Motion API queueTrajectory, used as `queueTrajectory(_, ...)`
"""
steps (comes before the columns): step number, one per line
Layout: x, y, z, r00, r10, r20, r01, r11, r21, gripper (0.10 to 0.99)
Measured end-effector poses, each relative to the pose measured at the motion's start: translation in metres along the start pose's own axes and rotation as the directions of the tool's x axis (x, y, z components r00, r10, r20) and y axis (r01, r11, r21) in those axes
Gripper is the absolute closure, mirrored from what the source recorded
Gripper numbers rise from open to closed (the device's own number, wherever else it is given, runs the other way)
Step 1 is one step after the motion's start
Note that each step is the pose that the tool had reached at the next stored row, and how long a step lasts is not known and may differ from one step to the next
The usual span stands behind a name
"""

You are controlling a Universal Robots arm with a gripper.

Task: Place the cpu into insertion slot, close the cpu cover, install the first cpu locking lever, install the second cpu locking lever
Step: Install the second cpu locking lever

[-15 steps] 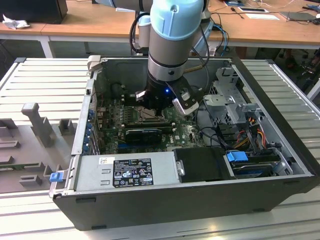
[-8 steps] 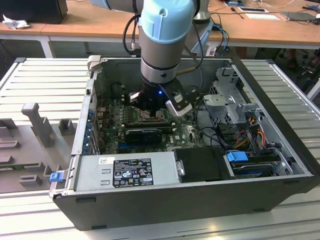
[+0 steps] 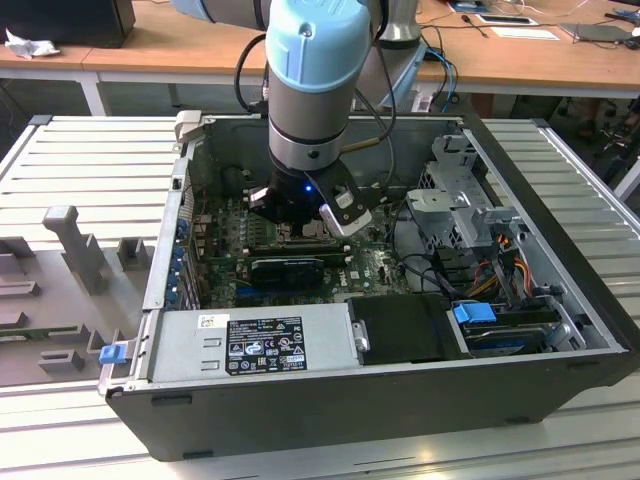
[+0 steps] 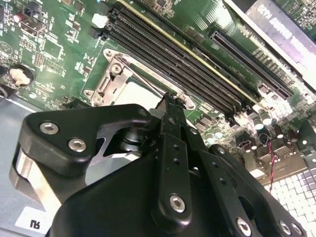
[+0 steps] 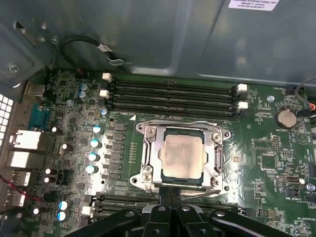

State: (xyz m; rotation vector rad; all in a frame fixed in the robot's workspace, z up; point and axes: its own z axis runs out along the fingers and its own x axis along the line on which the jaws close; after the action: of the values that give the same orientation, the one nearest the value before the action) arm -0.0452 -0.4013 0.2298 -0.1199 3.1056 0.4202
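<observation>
Gripper (image 5: 170, 193) — fingers pressed together, empty — sits at edge of cpu cover (image 5: 148, 153), which lies flat over cpu (image 5: 183, 155) in insertion slot (image 5: 165, 175) on motherboard (image 5: 276, 163).

Printed label (image 3: 264, 343) on power supply box (image 3: 190, 345); white sticker (image 5: 253, 4) on case wall (image 5: 173, 34); nothing clearly legible.

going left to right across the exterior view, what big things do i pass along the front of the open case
Blue clip → grey power supply box → flat black cover → blue tab. The tool sits farther back, over the green motherboard.
</observation>
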Motion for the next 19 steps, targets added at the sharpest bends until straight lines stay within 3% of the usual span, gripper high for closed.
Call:
queueTrajectory(6, 0.0013, -0.0005, 0.0025, 1.0000, 0.000, 0.0001, 0.000, 1.0000, 0.000, 0.980)
queueTrajectory(13, 0.0086, -0.0037, 0.0157, 1.0000, 0.000, 0.0000, 0.000, 1.0000, 0.000, 0.980)
queueTrajectory(19, 0.0186, -0.0065, 0.0160, 1.0000, 0.000, 0.0005, 0.000, 1.0000, -0.008, 0.980)
